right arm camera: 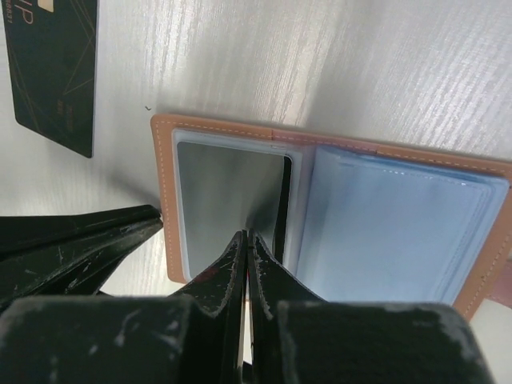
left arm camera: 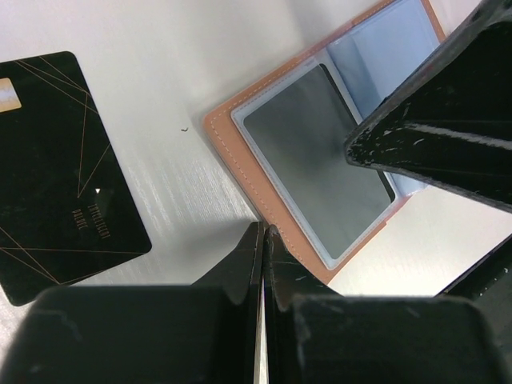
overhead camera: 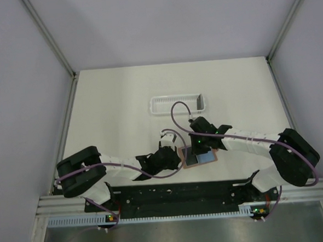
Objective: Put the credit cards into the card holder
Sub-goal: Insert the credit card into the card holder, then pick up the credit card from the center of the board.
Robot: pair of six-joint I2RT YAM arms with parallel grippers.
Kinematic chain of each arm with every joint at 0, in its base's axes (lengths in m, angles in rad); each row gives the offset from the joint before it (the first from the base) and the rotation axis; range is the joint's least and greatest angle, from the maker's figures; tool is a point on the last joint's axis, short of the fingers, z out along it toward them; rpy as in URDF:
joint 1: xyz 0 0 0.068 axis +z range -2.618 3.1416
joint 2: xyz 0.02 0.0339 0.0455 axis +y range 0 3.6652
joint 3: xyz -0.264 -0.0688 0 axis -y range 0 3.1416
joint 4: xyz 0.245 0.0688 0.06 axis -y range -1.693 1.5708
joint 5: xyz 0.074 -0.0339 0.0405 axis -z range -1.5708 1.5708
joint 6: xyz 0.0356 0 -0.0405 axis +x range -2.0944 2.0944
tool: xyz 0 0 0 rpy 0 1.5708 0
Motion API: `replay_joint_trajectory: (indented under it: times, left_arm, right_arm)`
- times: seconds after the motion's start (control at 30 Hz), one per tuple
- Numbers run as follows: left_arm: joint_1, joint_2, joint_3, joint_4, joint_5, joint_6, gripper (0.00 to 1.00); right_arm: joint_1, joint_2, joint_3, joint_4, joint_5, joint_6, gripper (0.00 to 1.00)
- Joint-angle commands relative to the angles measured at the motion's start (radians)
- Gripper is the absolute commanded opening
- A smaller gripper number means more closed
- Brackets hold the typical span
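Table: white surface (overhead camera: 121, 90) with pale walls around; a white slatted tray (overhead camera: 177, 103) stands at the far side, well apart from the work.
Card holder: the reddish-brown card holder (overhead camera: 199, 159) lies open and flat near the arm bases, between the two grippers. Inside it shows one dark panel under a clear sleeve (left arm camera: 320, 160) and one pale blue panel.
Credit card: one black credit card (left arm camera: 56, 168) lies flat on the table just beside the holder, on the side of the dark panel, not touching it.
Second card: I see no other loose card. The dark panel may be a card already in the sleeve, but I cannot tell.
Left gripper: the left gripper (left arm camera: 262, 232) is clenched with nothing between the fingers. Its tip is at the brown border of the holder.
Right gripper: the right gripper (right arm camera: 246, 236) is also clenched and empty. Its tip is over the dark panel, near the fold.
Handling: the card is probably light, stiff and smooth, so it can slip on the table. The holder looks soft and may shift or fold.
Where to hold: I would take the card by a short edge and press the holder on its border.
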Motion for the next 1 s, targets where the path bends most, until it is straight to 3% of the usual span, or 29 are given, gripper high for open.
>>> replay_joint_trajectory:
  times: [0.0,0.1,0.27,0.47,0.67,0.8,0.97]
  left_arm:
    - [-0.004,-0.028,-0.008,-0.108,-0.015,0.015,0.0]
    - [0.0,-0.107,-0.01,-0.163,-0.056,0.018,0.0]
    - [0.063,-0.268,-0.019,-0.274,-0.116,0.006,0.0]
    - [0.167,-0.39,-0.034,-0.388,-0.15,-0.006,0.0]
    - [0.259,-0.388,-0.074,-0.391,-0.119,-0.017,0.0]
    - [0.273,-0.344,-0.079,-0.369,-0.114,-0.026,0.0]
    - [0.287,-0.312,-0.083,-0.311,-0.104,-0.028,0.0]
  right_arm:
    - [0.01,-0.097,0.01,-0.023,0.049,-0.007,0.0]
    - [0.01,-0.154,0.014,-0.026,0.089,-0.008,0.01]
    - [0.012,-0.146,0.056,-0.012,0.072,-0.021,0.22]
    - [0.01,-0.024,0.154,0.037,0.035,-0.036,0.26]
    - [0.013,0.151,0.27,0.101,-0.026,-0.05,0.23]
    - [0.012,0.26,0.356,0.123,-0.051,-0.054,0.06]
    - [0.013,0.369,0.447,0.129,-0.04,-0.065,0.0]
